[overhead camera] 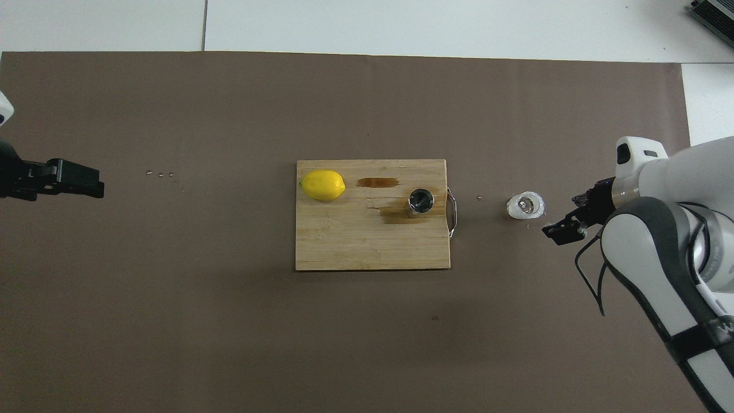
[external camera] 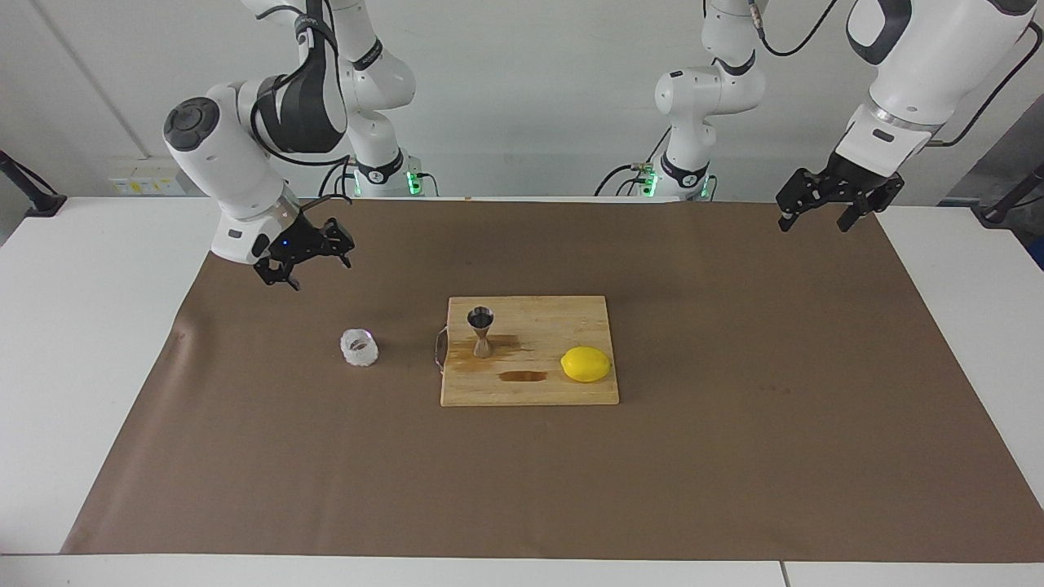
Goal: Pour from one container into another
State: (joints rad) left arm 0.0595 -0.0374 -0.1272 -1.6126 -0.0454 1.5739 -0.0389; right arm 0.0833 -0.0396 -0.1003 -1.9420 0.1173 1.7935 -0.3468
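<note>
The clear bumpy glass cup [external camera: 359,347] [overhead camera: 524,206] stands alone on the brown mat, between the board and the right arm's end of the table. The steel hourglass jigger [external camera: 480,330] [overhead camera: 421,201] stands upright on the wooden cutting board [external camera: 563,314] [overhead camera: 355,246], in a dark wet stain. My right gripper [external camera: 303,259] [overhead camera: 567,221] hangs open in the air over the mat beside the cup, apart from it and holding nothing. My left gripper [external camera: 820,214] [overhead camera: 71,180] waits open and empty, raised at the left arm's end of the mat.
A yellow lemon [external camera: 586,364] [overhead camera: 323,184] lies on the board toward the left arm's end. A brown smear [external camera: 523,376] marks the board beside it. The board has a metal handle [overhead camera: 453,212] facing the cup. A few small specks [overhead camera: 160,174] lie on the mat.
</note>
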